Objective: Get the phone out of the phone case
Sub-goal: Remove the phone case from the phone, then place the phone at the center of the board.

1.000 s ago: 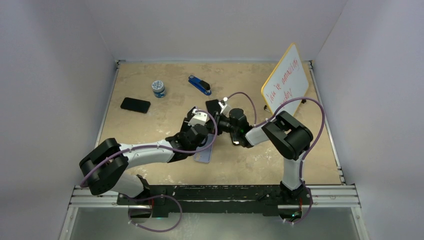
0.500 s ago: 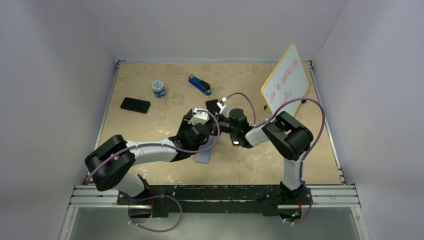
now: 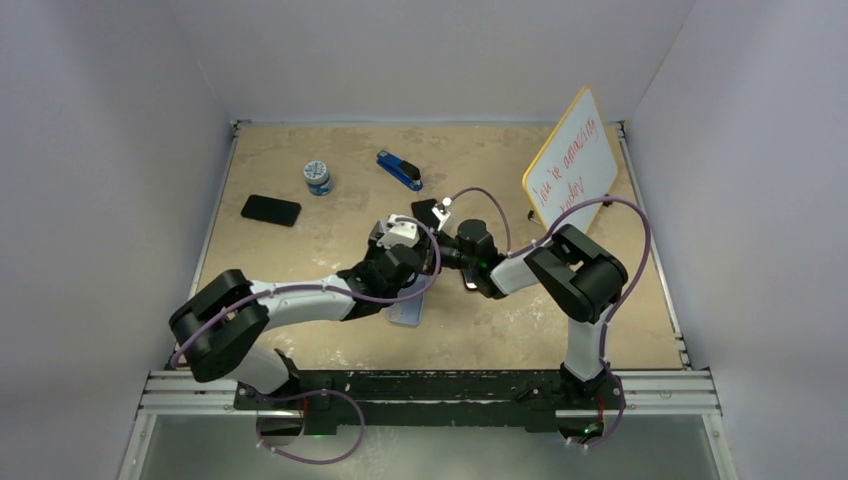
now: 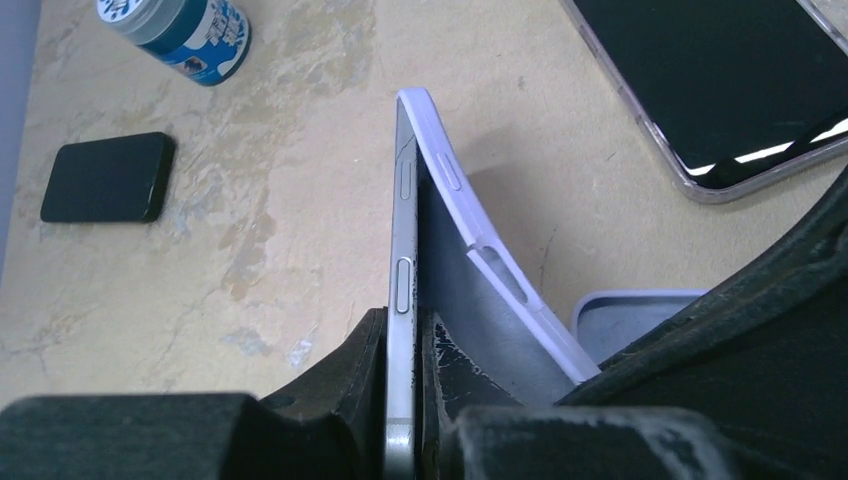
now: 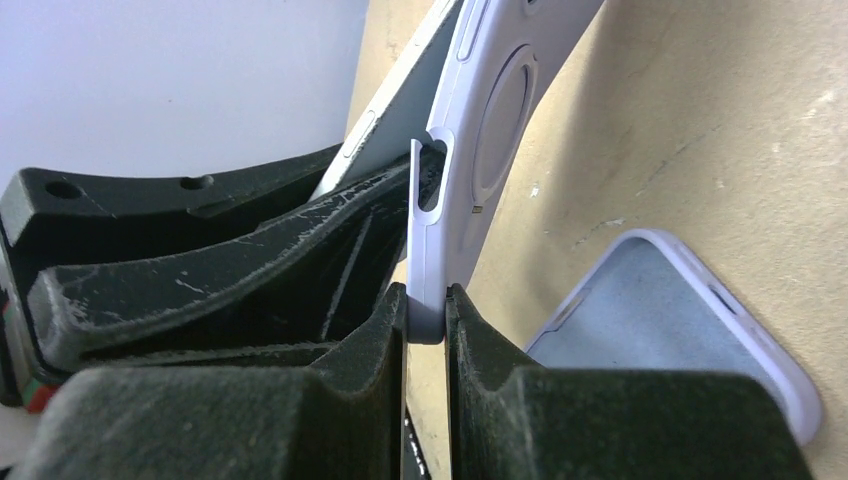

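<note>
Lilac case (image 5: pixel 472 120) rim in right gripper (image 5: pixel 427 318), phone (image 4: pixel 402 230) edge in left gripper (image 4: pixel 403 335)

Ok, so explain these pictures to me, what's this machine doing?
It's a robot: a left arm and a right arm bolted to a table. One picture looks down from above; the other two come from cameras on the wrists. The left pincer is shut on a phone; the right pincer is shut on its lilac case, bent away from it. On the table lie a black phone, a small jar, a blue stapler and a spare case; a whiteboard leans at the right.
</note>
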Controlling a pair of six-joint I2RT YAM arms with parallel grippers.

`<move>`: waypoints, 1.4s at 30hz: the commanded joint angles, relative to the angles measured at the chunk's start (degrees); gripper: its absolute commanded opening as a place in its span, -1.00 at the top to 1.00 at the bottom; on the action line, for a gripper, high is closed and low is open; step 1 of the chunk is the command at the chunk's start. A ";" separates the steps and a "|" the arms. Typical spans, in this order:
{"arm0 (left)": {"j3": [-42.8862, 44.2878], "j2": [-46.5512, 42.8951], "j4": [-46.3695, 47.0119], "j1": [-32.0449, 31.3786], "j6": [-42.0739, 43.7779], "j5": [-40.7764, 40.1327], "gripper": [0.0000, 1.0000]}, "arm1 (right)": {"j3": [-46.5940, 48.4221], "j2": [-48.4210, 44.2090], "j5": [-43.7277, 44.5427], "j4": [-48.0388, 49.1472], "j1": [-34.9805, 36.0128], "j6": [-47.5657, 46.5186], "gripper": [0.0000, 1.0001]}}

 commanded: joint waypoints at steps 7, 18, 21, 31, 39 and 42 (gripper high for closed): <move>5.13 -12.37 -19.03 0.41 -8.76 5.83 1.00 | 1.24 -2.63 3.50 -2.10 0.44 -3.75 1.00; 16.57 -15.28 -41.59 0.48 -18.08 3.29 1.00 | 2.27 -1.86 5.45 -6.99 0.35 -7.57 1.00; 22.19 -15.29 -48.33 0.59 -18.39 1.04 1.00 | 2.34 -1.82 4.94 -7.52 0.35 -8.23 1.00; 27.30 -9.53 -51.63 18.60 -7.65 2.81 1.00 | 2.12 -3.11 2.71 -9.42 0.35 -11.07 1.00; 28.69 2.35 -44.84 33.82 0.97 2.74 1.00 | -0.66 -1.74 -0.52 -0.64 0.36 -11.02 1.00; 31.20 8.90 -44.24 37.35 1.67 1.48 1.00 | -1.44 -1.54 -0.43 0.76 0.35 -11.17 1.00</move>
